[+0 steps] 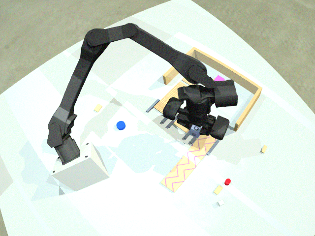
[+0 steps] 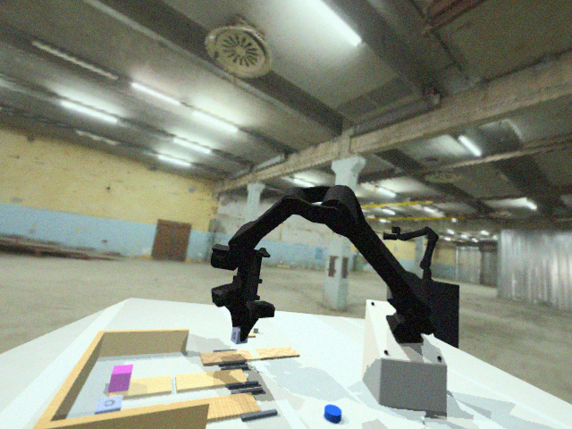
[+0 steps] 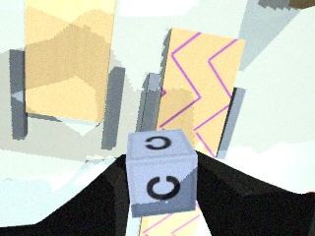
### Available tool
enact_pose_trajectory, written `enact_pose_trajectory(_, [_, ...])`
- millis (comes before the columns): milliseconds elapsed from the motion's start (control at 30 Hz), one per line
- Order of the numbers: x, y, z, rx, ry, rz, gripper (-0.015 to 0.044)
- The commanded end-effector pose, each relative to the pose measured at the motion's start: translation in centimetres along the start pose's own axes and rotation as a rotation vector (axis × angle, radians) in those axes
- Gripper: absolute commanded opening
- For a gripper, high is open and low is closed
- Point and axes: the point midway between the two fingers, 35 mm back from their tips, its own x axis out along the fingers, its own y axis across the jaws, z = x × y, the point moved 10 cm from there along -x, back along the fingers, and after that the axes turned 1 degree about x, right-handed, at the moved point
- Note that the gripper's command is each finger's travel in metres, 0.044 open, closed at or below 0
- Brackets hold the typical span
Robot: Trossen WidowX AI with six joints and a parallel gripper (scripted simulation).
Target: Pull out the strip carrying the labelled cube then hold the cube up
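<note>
My gripper [image 1: 195,130] [image 2: 239,334] [image 3: 157,158] is shut on the blue-grey cube [image 1: 195,131] [image 2: 236,335] [image 3: 162,174] marked C. The cube is raised clear of the zigzag strip [image 1: 181,170] [image 2: 279,353] [image 3: 202,79]. That strip lies flat, in one piece as far as it shows, reaching out past the dark guide rails. A plain strip [image 2: 207,380] [image 3: 69,54] has a gap between it and a separate piece [image 2: 152,384] behind. A grid-patterned strip [image 1: 170,96] [image 2: 233,406] lies beyond it. Another labelled cube [image 2: 109,404] stands inside the wooden walls.
Wooden walls [image 1: 229,73] [image 2: 143,342] enclose the back on three sides, with a magenta block [image 1: 219,78] [image 2: 121,378] inside. Dark rails [image 1: 153,105] [image 2: 259,415] flank the strips. A blue disc [image 1: 121,125] [image 2: 332,413], red cylinder [image 1: 227,181], white cube [image 1: 220,202] and small yellow blocks [image 1: 218,189] lie around.
</note>
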Motion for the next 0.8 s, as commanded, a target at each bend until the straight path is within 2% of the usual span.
enact_pose_trajectory(0, [0.0,0.9,-1.2,0.001,0.006,0.001,0.0])
enact_pose_trajectory(767, [0.1,5.5,-6.0,0.005,0.008,0.003,0.0])
